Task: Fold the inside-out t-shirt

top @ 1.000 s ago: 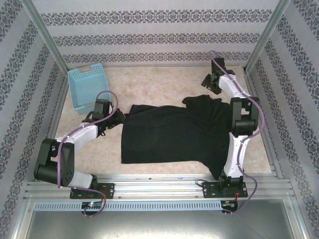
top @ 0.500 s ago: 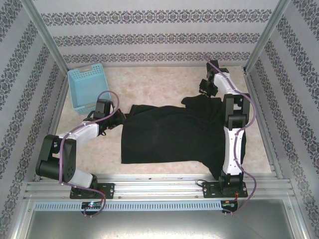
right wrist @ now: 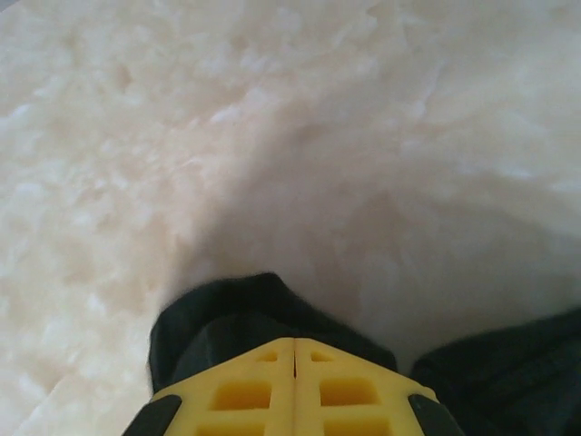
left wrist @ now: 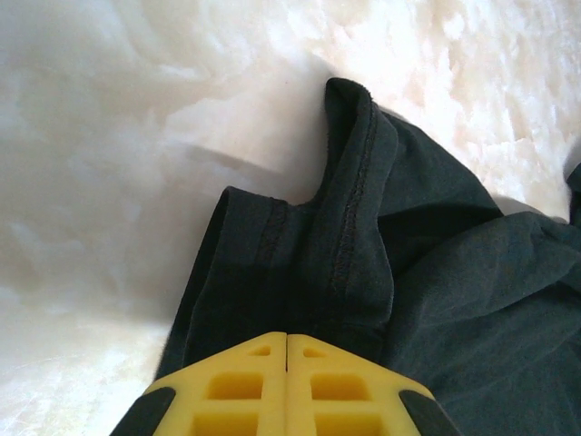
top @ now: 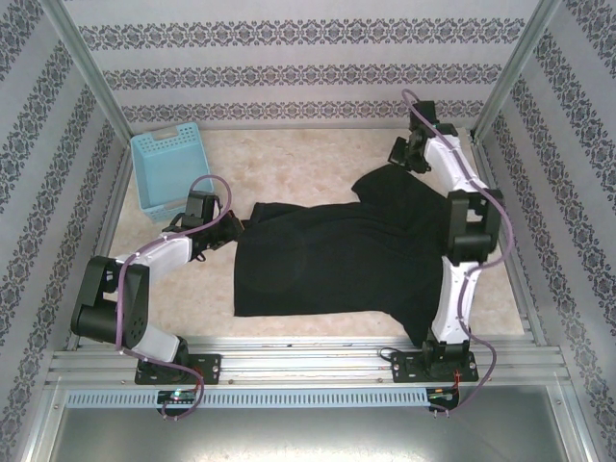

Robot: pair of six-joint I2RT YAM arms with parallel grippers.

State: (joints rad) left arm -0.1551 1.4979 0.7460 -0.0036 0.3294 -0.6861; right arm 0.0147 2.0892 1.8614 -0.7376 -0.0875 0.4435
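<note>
Damask-striped walls (top: 289, 72) enclose a cream marbled tabletop (top: 289, 164), evenly lit.

Left arm: folded at the elbow above its base, forearm extended low toward the centre. Left gripper (top: 234, 223): fingers pressed together, pinching a hemmed edge of the inside-out t-shirt (top: 327, 255). Right arm: stretched well forward on the right side, wrist turned leftward. Right gripper (top: 397, 154): fingers together, clamping the same fabric.

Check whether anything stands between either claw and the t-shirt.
Nothing visible does. The left claw is shut on the t-shirt at a hemmed edge, the right claw on another edge; the basket sits apart, far left.
</note>
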